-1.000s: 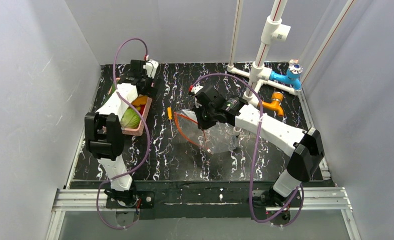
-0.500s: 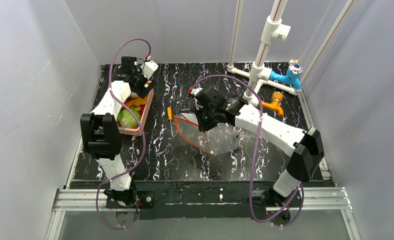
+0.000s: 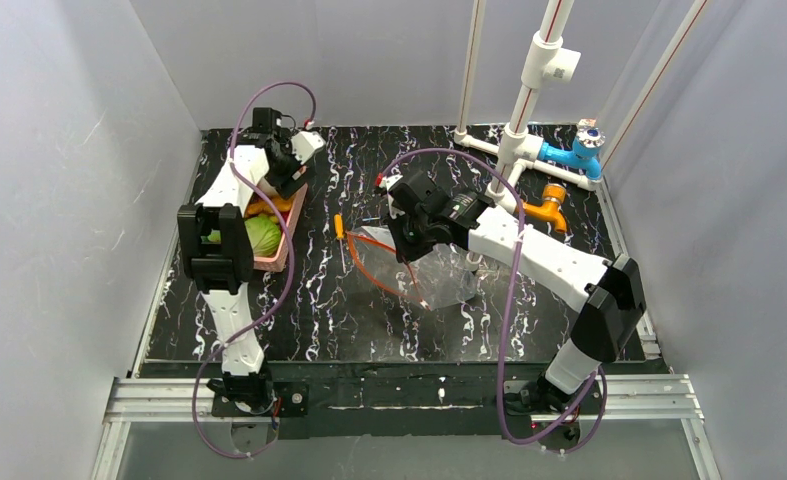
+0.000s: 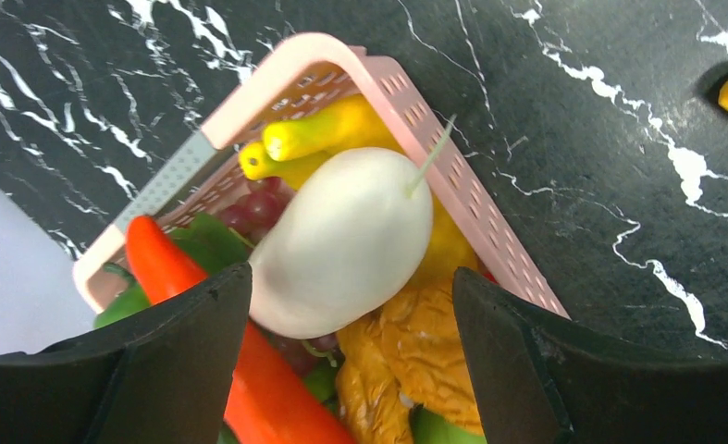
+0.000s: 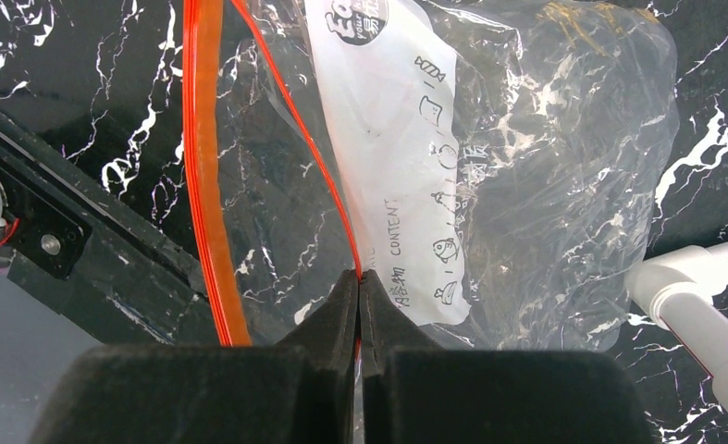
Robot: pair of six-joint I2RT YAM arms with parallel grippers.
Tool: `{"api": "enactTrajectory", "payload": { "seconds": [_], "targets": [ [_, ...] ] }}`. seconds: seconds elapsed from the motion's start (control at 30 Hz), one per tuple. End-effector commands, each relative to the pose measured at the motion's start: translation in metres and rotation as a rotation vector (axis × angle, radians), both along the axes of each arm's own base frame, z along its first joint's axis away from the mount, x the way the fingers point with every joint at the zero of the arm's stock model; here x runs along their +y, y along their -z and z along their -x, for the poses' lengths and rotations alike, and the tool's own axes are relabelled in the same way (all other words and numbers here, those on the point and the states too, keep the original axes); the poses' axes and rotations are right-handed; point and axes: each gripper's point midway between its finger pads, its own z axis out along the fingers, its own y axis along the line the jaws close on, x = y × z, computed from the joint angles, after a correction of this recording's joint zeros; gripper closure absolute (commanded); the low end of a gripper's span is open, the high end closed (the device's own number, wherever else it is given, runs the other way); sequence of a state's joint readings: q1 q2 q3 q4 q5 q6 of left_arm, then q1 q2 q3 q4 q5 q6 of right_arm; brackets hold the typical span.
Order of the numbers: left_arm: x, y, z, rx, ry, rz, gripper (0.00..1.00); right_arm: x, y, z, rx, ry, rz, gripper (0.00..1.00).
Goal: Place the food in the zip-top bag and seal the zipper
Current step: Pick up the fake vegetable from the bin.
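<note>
I judge that I am at the picking of a first piece of food, because nothing coloured shows inside the bag [image 5: 545, 157]. My left gripper [image 4: 351, 282] hangs over the pink basket [image 4: 295, 55] at the far left of the table [image 4: 619, 139], with its jaws wide apart. The white radish [image 4: 341, 240] lies between them on top of the other food. The left finger looks just beside it and the right finger is clearly apart from it.

My right gripper [image 5: 360, 287] has its jaws pressed together on one thin red lip of the bag, which lies in the middle of the table. The thick orange zipper [image 5: 203, 185] strip stands away from that lip, so the mouth gapes, I think toward the basket side.

The radish's long axis runs slantwise across the wrist view, with its thin stalk pointing to the basket's wall. For the next move I should go lower, perhaps turn the wrist a little, and close across its narrow width.
</note>
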State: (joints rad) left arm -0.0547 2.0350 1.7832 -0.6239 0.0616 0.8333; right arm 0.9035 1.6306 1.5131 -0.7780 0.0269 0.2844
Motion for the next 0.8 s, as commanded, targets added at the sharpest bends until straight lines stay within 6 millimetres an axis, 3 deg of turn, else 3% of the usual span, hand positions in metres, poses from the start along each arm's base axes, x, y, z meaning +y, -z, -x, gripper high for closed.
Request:
{"api": "enactTrajectory", "payload": {
  "seconds": [0.0, 0.2, 0.37, 0.5, 0.57, 0.77],
  "targets": [
    [0.002, -0.006, 0.013, 0.049, 0.032, 0.006, 0.21, 0.007, -0.010, -0.004, -0.005, -0.014, -0.017, 0.99],
    [0.006, 0.012, 0.004, 0.036, 0.029, -0.025, 0.26, 0.008, -0.008, -0.005, -0.004, -0.015, -0.014, 0.99],
    [0.010, 0.016, -0.006, -0.014, 0.033, -0.050, 0.34, 0.011, -0.010, -0.006, -0.005, -0.017, -0.017, 0.99],
    [0.010, 0.017, -0.009, -0.066, 0.043, -0.065, 0.24, 0.011, -0.009, -0.007, -0.004, -0.015, -0.014, 0.99],
    [0.008, 0.018, -0.009, -0.073, 0.055, -0.056, 0.24, 0.011, -0.010, -0.008, -0.005, -0.013, -0.012, 0.99],
    [0.009, -0.001, -0.012, -0.165, 0.031, -0.053, 0.41, 0.013, -0.013, -0.009, -0.008, -0.013, -0.018, 0.99]
  ]
}}
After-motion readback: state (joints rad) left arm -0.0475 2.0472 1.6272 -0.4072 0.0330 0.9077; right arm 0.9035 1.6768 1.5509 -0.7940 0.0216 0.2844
